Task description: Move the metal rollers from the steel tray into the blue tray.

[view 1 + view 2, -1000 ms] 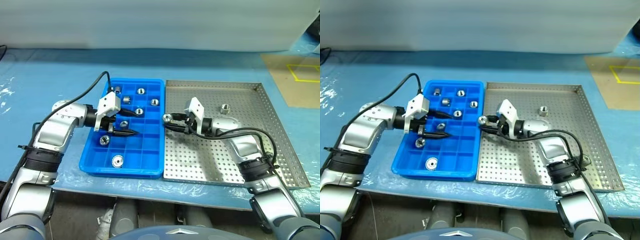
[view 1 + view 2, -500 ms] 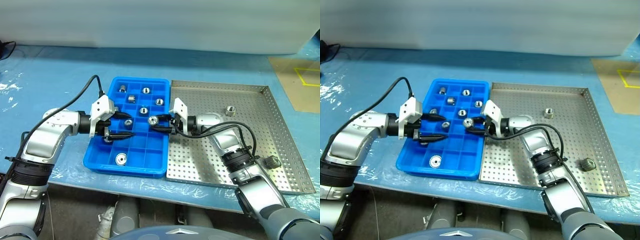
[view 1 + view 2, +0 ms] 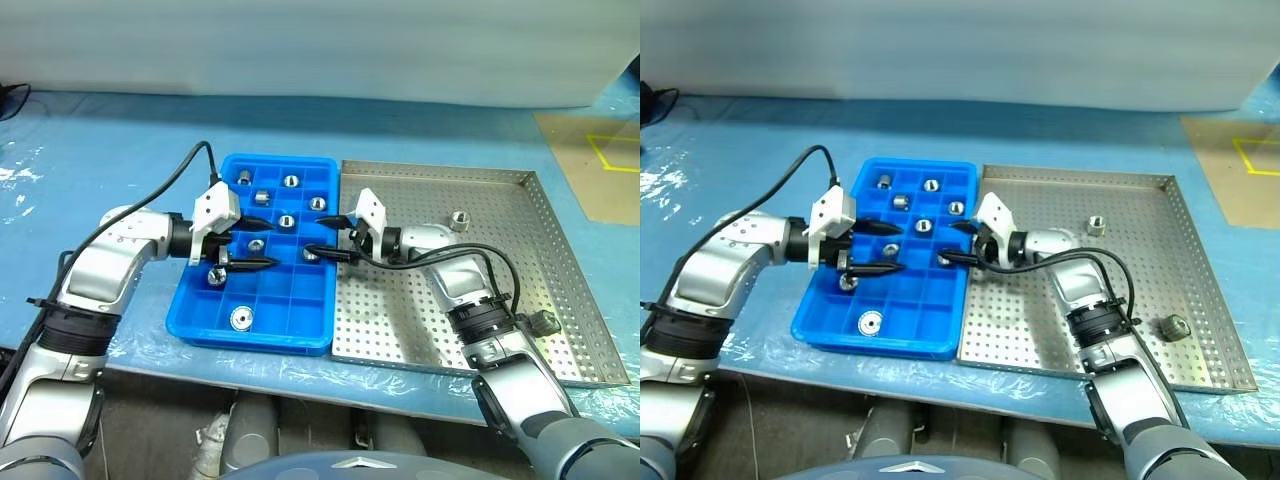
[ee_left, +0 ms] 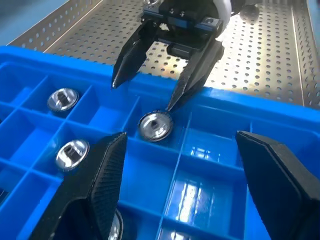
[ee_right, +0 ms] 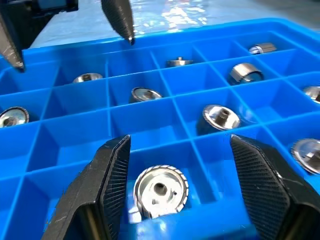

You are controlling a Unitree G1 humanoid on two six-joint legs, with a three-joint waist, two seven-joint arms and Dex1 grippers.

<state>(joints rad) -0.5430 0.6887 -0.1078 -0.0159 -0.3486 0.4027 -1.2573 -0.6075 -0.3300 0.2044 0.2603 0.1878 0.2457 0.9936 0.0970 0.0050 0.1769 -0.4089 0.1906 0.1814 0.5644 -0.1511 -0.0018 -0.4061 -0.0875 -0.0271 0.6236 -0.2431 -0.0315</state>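
Note:
The blue tray (image 3: 290,300) holds several metal rollers in its compartments. One roller (image 5: 160,190) lies in a compartment by the tray's right wall, directly under my right gripper (image 3: 318,236), which is open and apart from it. My left gripper (image 3: 258,244) hovers open and empty over the tray's middle left, its tips facing the right gripper (image 4: 142,95). The steel tray (image 3: 420,310) is on the right, with one shiny roller (image 3: 461,219) on its far part.
A darker nut-like piece (image 3: 545,322) lies by the steel tray's right rim. A black cable (image 3: 185,180) loops up from my left wrist. Both trays rest on a pale blue sheet. A tan board with yellow marking (image 3: 600,150) lies at the far right.
My right gripper carried a roller left from the steel tray's edge over the blue tray, then opened, and the roller now lies in a compartment. The left gripper stayed put. The camera view shifted.

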